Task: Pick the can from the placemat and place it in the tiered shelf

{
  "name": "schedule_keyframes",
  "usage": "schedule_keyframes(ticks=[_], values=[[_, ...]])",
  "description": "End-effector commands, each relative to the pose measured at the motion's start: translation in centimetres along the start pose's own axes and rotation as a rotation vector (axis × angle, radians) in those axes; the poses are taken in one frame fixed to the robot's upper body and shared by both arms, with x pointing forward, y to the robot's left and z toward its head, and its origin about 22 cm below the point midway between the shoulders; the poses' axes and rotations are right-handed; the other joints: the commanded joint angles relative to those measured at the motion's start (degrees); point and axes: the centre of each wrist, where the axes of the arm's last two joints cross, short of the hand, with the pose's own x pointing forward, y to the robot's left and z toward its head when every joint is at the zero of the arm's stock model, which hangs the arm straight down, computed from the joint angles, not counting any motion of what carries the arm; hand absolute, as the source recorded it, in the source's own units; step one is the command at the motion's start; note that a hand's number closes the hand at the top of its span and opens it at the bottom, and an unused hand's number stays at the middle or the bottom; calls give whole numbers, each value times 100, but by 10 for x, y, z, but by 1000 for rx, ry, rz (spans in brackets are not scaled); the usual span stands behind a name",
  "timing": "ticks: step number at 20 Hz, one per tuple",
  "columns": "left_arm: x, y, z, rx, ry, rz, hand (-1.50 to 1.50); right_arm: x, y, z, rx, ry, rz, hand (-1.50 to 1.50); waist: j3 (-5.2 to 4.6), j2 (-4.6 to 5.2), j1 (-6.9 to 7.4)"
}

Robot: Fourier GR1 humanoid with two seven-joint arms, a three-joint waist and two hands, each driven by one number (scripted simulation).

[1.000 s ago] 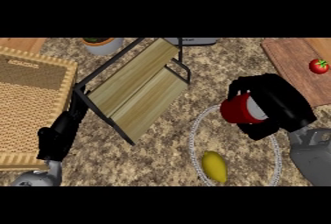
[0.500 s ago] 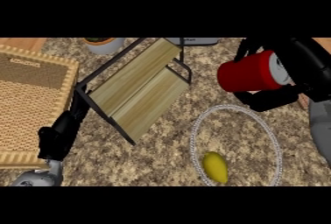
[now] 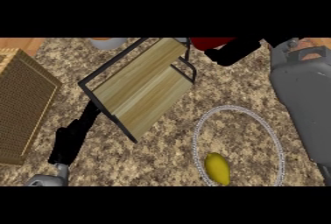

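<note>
Only a sliver of the red can (image 3: pixel 208 42) shows at the picture's top edge, just right of the tiered shelf's far corner. My right hand (image 3: pixel 234 50) is curled round it and hides most of it, and its grey forearm (image 3: pixel 302 96) runs down the right side. The tiered shelf (image 3: pixel 143 87), a black frame with pale wooden slats, lies slanted across the middle. A round placemat with a beaded rim (image 3: pixel 198 131) lies at the lower right. My left hand (image 3: pixel 70 141) rests open at the lower left, fingers straight along the shelf's near leg.
A yellow lemon (image 3: pixel 218 168) lies on the round mat's near part. A woven brown basket stands at the left side. A plant pot stands at the far edge, left of the shelf. A wooden board corner (image 3: pixel 317 43) shows at the top right.
My right hand has carried the can up off the round mat and away to the far edge, by the shelf's far corner. The left hand has stayed still.
</note>
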Motion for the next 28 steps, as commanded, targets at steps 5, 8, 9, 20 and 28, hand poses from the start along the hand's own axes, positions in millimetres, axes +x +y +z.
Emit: schedule_keyframes(ticks=[5, 8, 9, 20, 28], values=[[-28, -9, -9, -17, 54, 4, 0, 27, 45, -66, 51, -48, 74, 150, -42, 59, 28], [-15, -20, -8, -23, 50, 7, 0, 42, 63, -83, 95, -53, 78, 150, -37, 43, 64], [-31, 0, -7, -22, 58, -3, 0, 40, 64, -86, 113, -70, 88, 150, -40, 46, 34], [-17, -7, -18, -18, 49, -7, 0, 41, 126, -94, 289, -36, -155, 150, -34, 83, 122], [-16, -12, -17, -62, 17, 2, 0, 11, 125, -95, 345, 159, -755, -150, -37, 125, 454]])
